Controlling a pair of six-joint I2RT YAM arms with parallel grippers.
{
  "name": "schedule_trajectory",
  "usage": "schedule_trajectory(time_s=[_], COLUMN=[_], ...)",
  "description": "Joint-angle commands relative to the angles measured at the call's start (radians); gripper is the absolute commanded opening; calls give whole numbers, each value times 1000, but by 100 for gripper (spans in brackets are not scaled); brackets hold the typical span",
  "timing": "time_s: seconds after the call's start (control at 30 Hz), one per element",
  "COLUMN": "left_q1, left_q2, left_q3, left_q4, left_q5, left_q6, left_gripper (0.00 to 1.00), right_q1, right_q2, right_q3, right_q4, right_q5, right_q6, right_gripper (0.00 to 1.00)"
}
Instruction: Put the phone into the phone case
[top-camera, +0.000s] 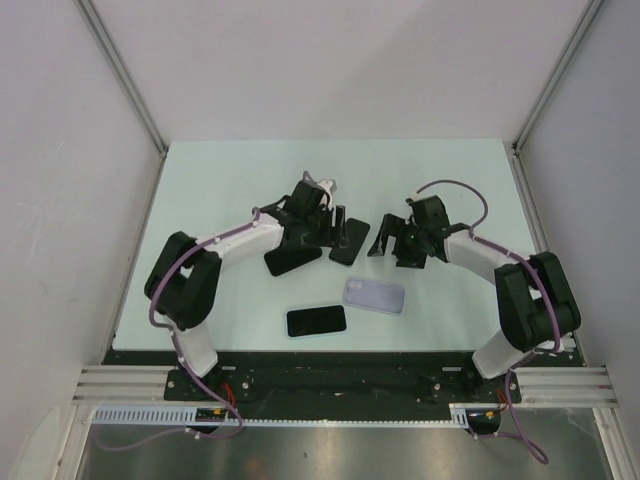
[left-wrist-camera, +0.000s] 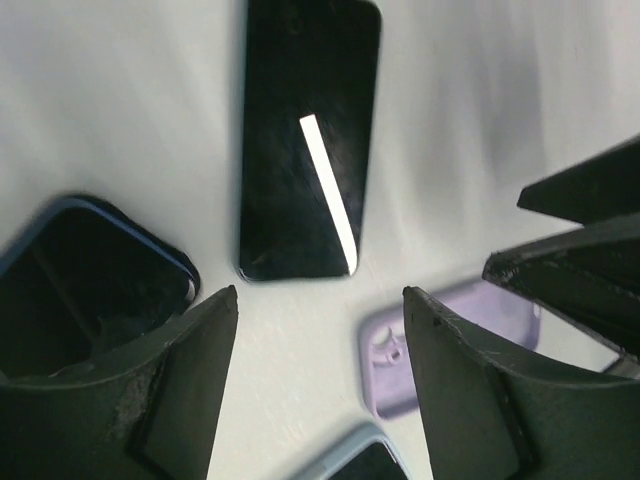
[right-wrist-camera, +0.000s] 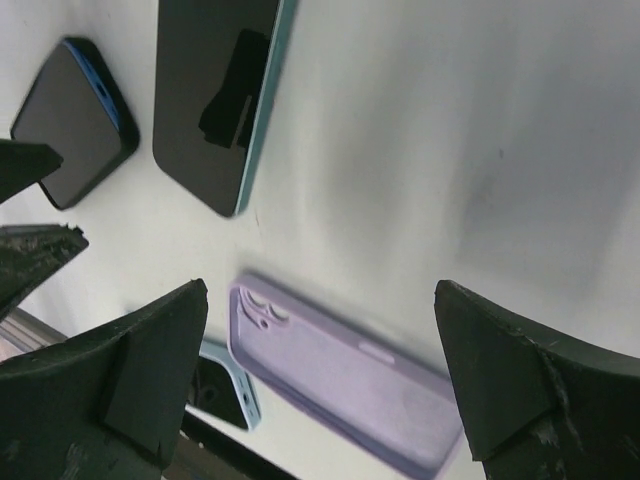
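Observation:
A lilac phone case (top-camera: 374, 294) lies open side up near the table's front, also in the right wrist view (right-wrist-camera: 340, 390) and the left wrist view (left-wrist-camera: 450, 335). A black phone with a pale teal edge (top-camera: 350, 240) lies screen up between the grippers; it also shows in the left wrist view (left-wrist-camera: 310, 140) and the right wrist view (right-wrist-camera: 215, 100). My left gripper (top-camera: 318, 230) is open and empty above the table (left-wrist-camera: 320, 295). My right gripper (top-camera: 392, 242) is open and empty, above the table just behind the lilac case (right-wrist-camera: 322, 290).
A black case with a blue rim (top-camera: 292, 260) lies left of the phone (left-wrist-camera: 80, 280). A dark-faced phone or case with a light blue rim (top-camera: 316, 321) lies near the front edge (right-wrist-camera: 225, 395). Grey walls enclose the table (top-camera: 220, 180).

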Motion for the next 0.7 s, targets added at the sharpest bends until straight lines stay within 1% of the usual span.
schedule_trajectory(time_s=[0.0, 0.1, 0.27, 0.4, 0.47, 0.6, 0.67], left_q1=[61, 87, 98, 93, 88, 58, 43], left_q2=[91, 174, 257, 314, 324, 324, 317], left_q3=[108, 176, 209, 211, 206, 180, 173], left_q4=[20, 14, -2, -2, -2, 0, 0], left_q5=[74, 158, 144, 199, 224, 240, 250], left_q6=[64, 86, 92, 86, 84, 61, 58], left_gripper=[71, 69, 69, 67, 66, 66, 66], right_q1=[-10, -15, -26, -39, -38, -30, -21], right_q2=[94, 187, 327, 370, 384, 447, 453], right_q3=[87, 140, 208, 213, 219, 286, 289], right_q4=[68, 106, 153, 186, 202, 186, 218], right_q5=[-43, -70, -106, -107, -101, -112, -107], right_q6=[19, 36, 65, 93, 97, 105, 129], right_gripper=[100, 99, 99, 99, 99, 99, 99])
